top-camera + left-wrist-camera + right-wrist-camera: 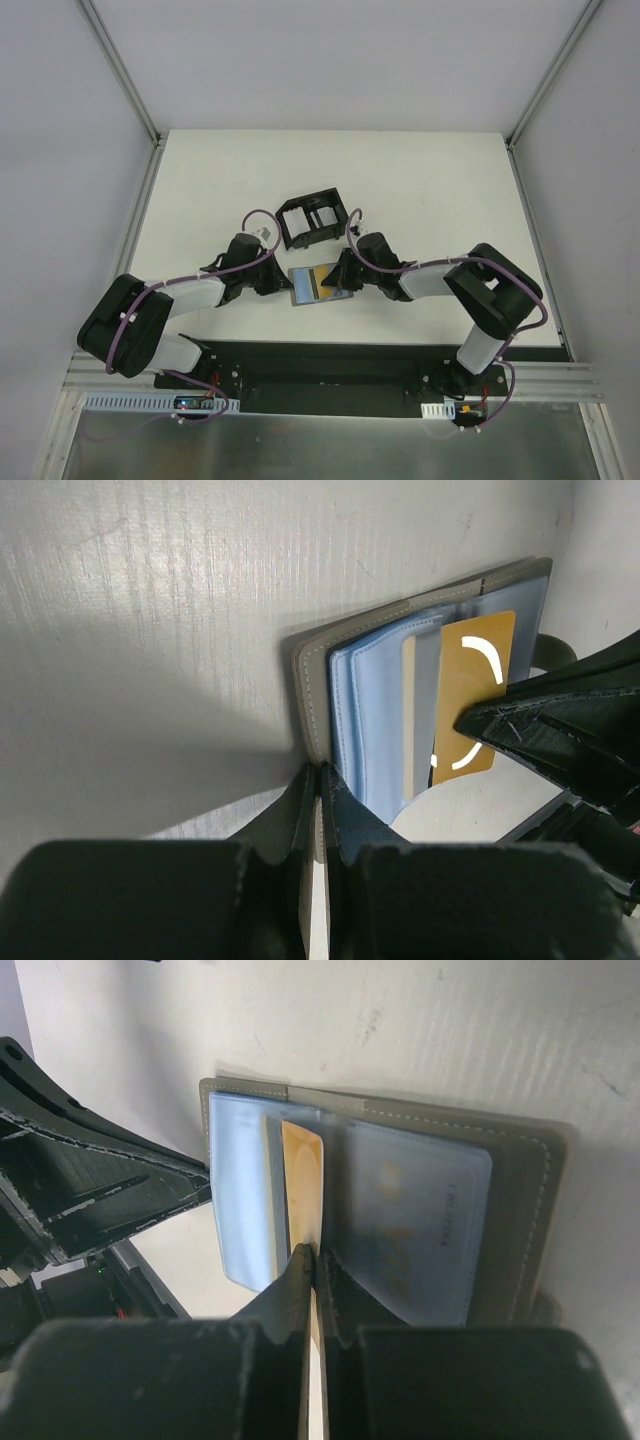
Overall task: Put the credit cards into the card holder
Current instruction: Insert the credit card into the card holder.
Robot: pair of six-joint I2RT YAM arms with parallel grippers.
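The grey card holder [305, 286] lies open on the table between my two grippers, pale blue inside [372, 720]. My left gripper [320, 783] is shut on the edge of its grey cover [309, 680]. My right gripper [315, 1256] is shut on the gold-yellow credit card [304, 1185] and holds it on edge, partway into a blue pocket. The gold card also shows in the left wrist view [475, 685], with the right fingers [540, 725] on it. A pale card [420, 1220] sits behind a clear pocket of the card holder [525, 1210].
A black plastic tray with dividers [312, 222] stands just behind the card holder, holding whitish things. The left gripper's fingers [110, 1195] are close on the left of the right wrist view. The table's white surface [430, 180] extends all around.
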